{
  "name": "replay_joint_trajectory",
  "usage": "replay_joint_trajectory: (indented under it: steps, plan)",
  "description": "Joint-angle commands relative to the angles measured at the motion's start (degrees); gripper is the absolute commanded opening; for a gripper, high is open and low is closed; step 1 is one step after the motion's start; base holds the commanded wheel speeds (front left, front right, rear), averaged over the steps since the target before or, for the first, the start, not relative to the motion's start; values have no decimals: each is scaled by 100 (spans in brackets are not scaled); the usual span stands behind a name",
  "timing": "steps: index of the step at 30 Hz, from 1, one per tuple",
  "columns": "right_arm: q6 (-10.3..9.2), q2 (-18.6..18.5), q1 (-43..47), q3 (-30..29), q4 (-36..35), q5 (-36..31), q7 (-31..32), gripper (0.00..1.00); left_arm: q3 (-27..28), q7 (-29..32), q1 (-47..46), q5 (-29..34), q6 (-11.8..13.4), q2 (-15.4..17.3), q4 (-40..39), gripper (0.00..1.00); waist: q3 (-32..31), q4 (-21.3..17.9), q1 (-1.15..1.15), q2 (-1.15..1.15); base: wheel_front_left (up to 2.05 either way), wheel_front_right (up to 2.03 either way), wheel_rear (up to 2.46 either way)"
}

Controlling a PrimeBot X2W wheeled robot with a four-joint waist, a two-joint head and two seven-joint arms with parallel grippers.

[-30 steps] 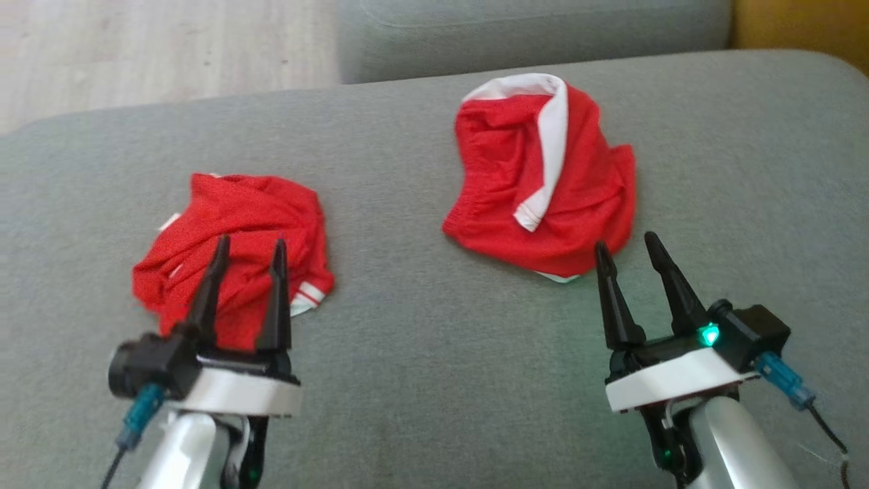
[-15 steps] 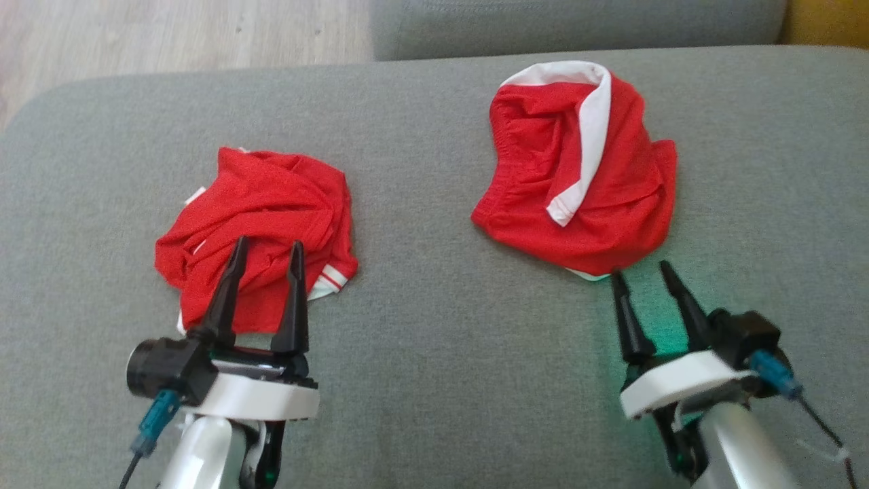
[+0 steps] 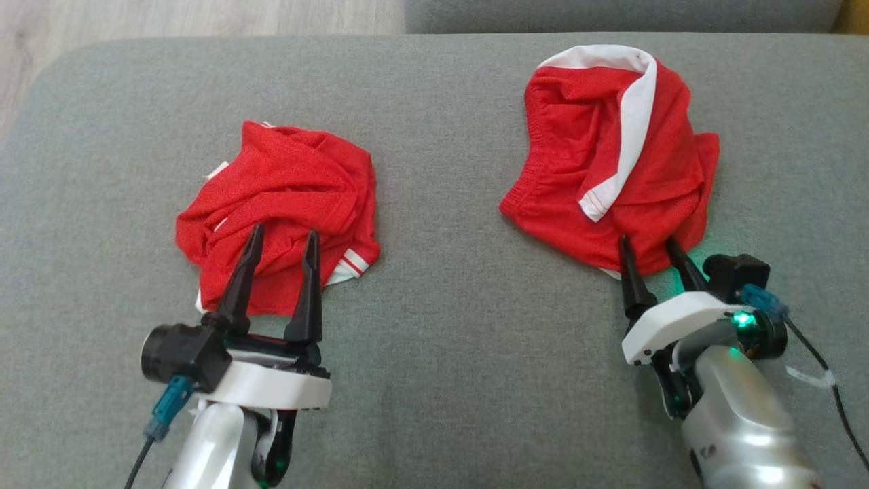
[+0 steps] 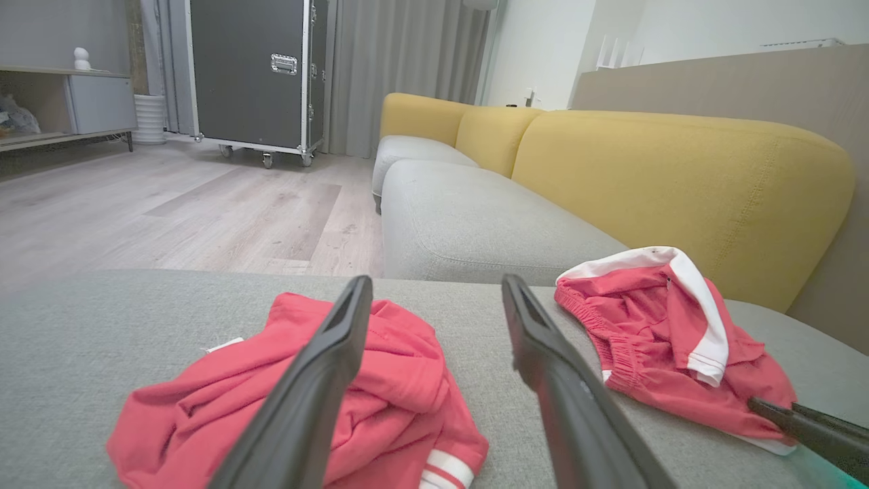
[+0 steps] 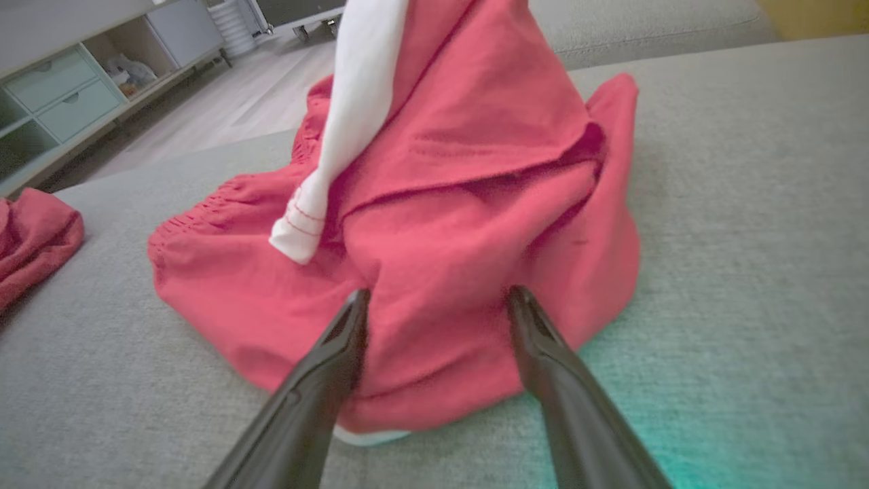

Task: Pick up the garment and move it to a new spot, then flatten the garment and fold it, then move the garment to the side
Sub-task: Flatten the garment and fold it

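Currently the right gripper (image 3: 647, 241) stands with its jaws wide apart and nothing clamped; in the right wrist view the right gripper (image 5: 440, 293) has one fingertip on either side of a raised fold at the near edge of the right garment (image 5: 475, 204). Whether the tips press into the cloth cannot be told. The right garment (image 3: 563, 204) is red, loosely heaped, with a white band (image 3: 635, 122) running across its top and down its middle. It lies on the right half of the grey cushion (image 3: 441, 305). The left gripper (image 3: 284, 231) is likewise spread wide and holds nothing, with its fingers pointing over the near part of the left garment (image 3: 292, 176), a second crumpled red piece on the cushion's left half, well apart from the first. Beyond both pieces, the left wrist view shows a yellow backrest (image 4: 679, 176) and a wooden floor (image 4: 170, 210).
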Motion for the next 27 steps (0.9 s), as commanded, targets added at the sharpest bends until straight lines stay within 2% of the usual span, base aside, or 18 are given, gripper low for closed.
replay_joint_trajectory:
  steps: [1,3,5,6,7,10,14,20,27]
  plan:
    - [-4,-11,-182,128,-47,-42,-46,100,222,-54,-231,70,-7,15,-165,100,-10,11,-1,0,0,0,0]
    - [-4,-11,-327,140,221,-93,-48,98,243,-54,-229,87,-14,7,-159,100,-19,18,-1,0,0,0,0]
    - [-4,-11,-444,73,416,-210,-53,67,268,-54,-218,107,-20,1,-155,100,-38,9,-1,0,0,0,0]
    - [-4,-11,-484,37,489,-222,-56,22,279,-54,-209,119,-22,-3,-155,100,-49,2,-1,0,0,0,0]
    - [-4,-11,-515,14,538,-240,-58,0,293,-54,-196,129,-24,-6,-158,100,-66,-11,-1,0,0,0,0]
    - [-4,-11,-519,-68,380,-338,-62,0,340,-54,-137,152,-29,-18,-159,100,-138,-67,-1,0,0,0,0]
    - [-4,-11,-310,-148,-176,-637,-63,0,406,-54,-44,155,-32,-36,-170,100,-275,-185,-1,0,0,0,0]
    - [-4,-11,228,-109,-1263,-1394,-63,0,536,-54,131,137,-36,-62,-218,100,-576,-431,-1,0,0,0,0]
    - [-4,-11,684,-659,-2496,-2485,-6,0,631,-54,319,93,-37,-86,-284,100,-832,-640,-1,0,0,0,0]
